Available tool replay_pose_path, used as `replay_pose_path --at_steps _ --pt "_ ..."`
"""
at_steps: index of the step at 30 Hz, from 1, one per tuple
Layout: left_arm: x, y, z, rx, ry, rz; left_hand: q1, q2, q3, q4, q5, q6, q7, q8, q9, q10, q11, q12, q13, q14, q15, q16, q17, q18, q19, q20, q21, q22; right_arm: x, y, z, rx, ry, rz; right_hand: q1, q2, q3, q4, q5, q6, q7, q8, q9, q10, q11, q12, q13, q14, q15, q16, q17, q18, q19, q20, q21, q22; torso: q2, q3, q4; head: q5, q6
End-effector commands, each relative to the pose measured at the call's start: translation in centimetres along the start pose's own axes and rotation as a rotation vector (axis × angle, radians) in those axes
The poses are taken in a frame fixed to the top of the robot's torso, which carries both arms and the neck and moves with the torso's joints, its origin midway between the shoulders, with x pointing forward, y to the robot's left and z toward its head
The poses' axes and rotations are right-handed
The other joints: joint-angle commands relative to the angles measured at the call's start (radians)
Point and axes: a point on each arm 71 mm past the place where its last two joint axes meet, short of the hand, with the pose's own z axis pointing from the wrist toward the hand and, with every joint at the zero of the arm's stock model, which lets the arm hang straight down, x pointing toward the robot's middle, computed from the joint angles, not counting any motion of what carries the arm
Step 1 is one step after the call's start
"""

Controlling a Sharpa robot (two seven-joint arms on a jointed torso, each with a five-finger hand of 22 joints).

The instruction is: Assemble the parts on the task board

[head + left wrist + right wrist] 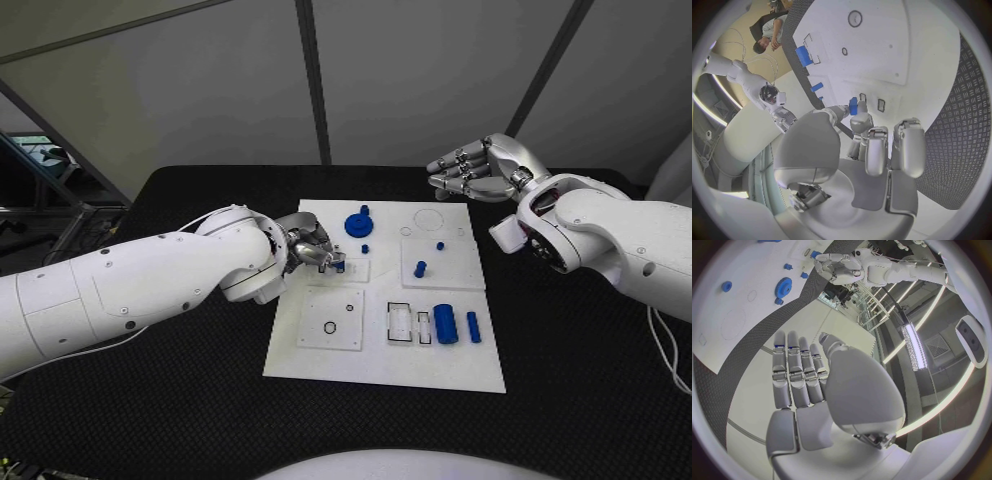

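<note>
One small blue peg (853, 106) is pinched in the left hand (315, 252) at frame centre, over the white board (378, 375) | right hand (483, 168) is held empty at upper right, fingers loosely apart | blue gear (356, 221) is seen near the board's top.

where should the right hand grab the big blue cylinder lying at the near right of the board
Grip the big blue cylinder across its round sides at mid-length, coming straight down from above. It lies flat on the task board, with a slimmer blue pin close beside it, so keep fingers narrow.
</note>
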Motion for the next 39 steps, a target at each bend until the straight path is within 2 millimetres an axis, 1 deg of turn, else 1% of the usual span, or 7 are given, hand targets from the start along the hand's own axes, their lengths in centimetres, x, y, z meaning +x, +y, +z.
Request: replay_pose_path --at_steps 1,12,16,20,23,31,39 --pt "-0.4 -0.3 0.0 0.02 -0.073 0.041 -0.008 0.0 0.168 -0.162 0.002 0.003 -0.001 0.004 0.002 0.005 -0.001 0.003 -0.002 0.104 -0.008 -0.001 0.254 -0.016 0.031 -0.006 0.0 0.064 0.0 0.2 0.0 -0.016 0.007 0.0 -0.011 -0.001 0.0 -0.003 0.004 -0.004 0.004 -0.005 -0.001 -0.007 0.002 -0.002 -0.001 -0.001 0.005 -0.006 -0.001 0.004 0.005 -0.001 -0.004 -0.001 0.001 0.0 -0.0004 0.0 0.002" --pt "0.0 -0.7 0.3 0.018 -0.056 0.114 -0.021 -0.005 0.183 -0.17 0.012 0.004 -0.002 0.009 0.009 0.008 -0.002 0.001 -0.004 0.104 -0.009 -0.001 0.255 -0.016 0.032 -0.008 0.001 0.066 0.1 0.3 0.1 -0.018 0.009 0.001 -0.011 -0.001 0.0 -0.003 0.004 -0.004 0.004 -0.005 -0.001 -0.007 0.002 -0.002 -0.001 -0.001 0.005 -0.006 -0.001 0.004 0.005 -0.001 -0.004 -0.001 0.002 0.0002 -0.0003 -0.002 -0.003" --pt "0.0 -0.6 0.5 0.013 -0.047 0.148 -0.026 -0.006 0.188 -0.173 0.017 0.003 -0.003 0.012 0.012 0.0 -0.003 -0.012 -0.021 0.104 -0.009 -0.003 0.252 -0.015 0.031 -0.008 -0.002 0.063 0.1 0.3 0.1 -0.018 0.009 0.001 -0.012 -0.001 0.0 -0.003 0.004 -0.004 0.004 -0.005 -0.001 -0.007 0.002 -0.002 -0.001 -0.001 0.005 -0.006 -0.001 0.004 0.005 -0.001 -0.004 -0.001 0.002 -0.0003 0.0 -0.004 -0.004" --pt "0.0 -0.5 0.6 0.006 -0.039 0.176 -0.029 -0.006 0.191 -0.175 0.02 0.002 -0.003 0.013 0.014 -0.002 -0.003 -0.016 -0.026 0.103 -0.01 -0.003 0.251 -0.015 0.031 -0.009 -0.002 0.063 0.2 0.3 0.1 -0.018 0.011 0.002 -0.013 0.0 0.0 -0.003 0.005 -0.005 0.005 -0.004 -0.001 -0.007 0.002 -0.002 -0.001 -0.001 0.005 -0.006 -0.002 0.004 0.005 0.0 -0.005 -0.002 0.003 0.0007 -0.0012 -0.004 -0.007" --pt "0.0 -0.6 0.8 0.004 -0.035 0.186 -0.03 -0.007 0.192 -0.177 0.022 0.002 -0.003 0.014 0.015 -0.002 -0.003 -0.018 -0.028 0.103 -0.01 -0.004 0.251 -0.015 0.031 -0.009 -0.003 0.063 0.2 0.4 0.1 -0.019 0.013 0.003 -0.013 0.0 0.0 -0.003 0.005 -0.005 0.005 -0.004 -0.001 -0.007 0.002 -0.002 -0.001 -0.001 0.005 -0.006 -0.002 0.004 0.005 0.0 -0.005 -0.002 0.002 0.0004 0.0004 -0.005 -0.007" --pt "0.2 -0.8 1.0 0.001 -0.026 0.197 -0.032 -0.007 0.195 -0.179 0.025 0.001 -0.003 0.016 0.017 -0.004 -0.003 -0.021 -0.032 0.103 -0.01 -0.004 0.251 -0.015 0.031 -0.009 -0.003 0.063 0.3 0.4 0.1 -0.016 0.018 0.009 -0.016 0.001 0.0 -0.001 0.006 -0.005 0.005 -0.004 -0.001 -0.007 0.002 -0.002 0.0 -0.001 0.005 -0.006 -0.003 0.004 0.006 0.0 -0.007 -0.004 0.002 0.0011 -0.0011 -0.003 -0.01" --pt "0.2 -0.9 1.2 0.0 -0.02 0.202 -0.034 -0.008 0.196 -0.18 0.026 0.001 -0.003 0.017 0.019 -0.003 -0.003 -0.02 -0.032 0.103 -0.01 -0.003 0.252 -0.016 0.032 -0.009 -0.001 0.066 0.4 0.4 0.2 -0.014 0.02 0.013 -0.018 0.001 0.0 -0.001 0.007 -0.005 0.005 -0.004 -0.001 -0.007 0.002 -0.001 0.0 -0.001 0.006 -0.006 -0.004 0.004 0.006 0.0 -0.008 -0.004 0.001 0.0009 0.0001 -0.006 -0.012"
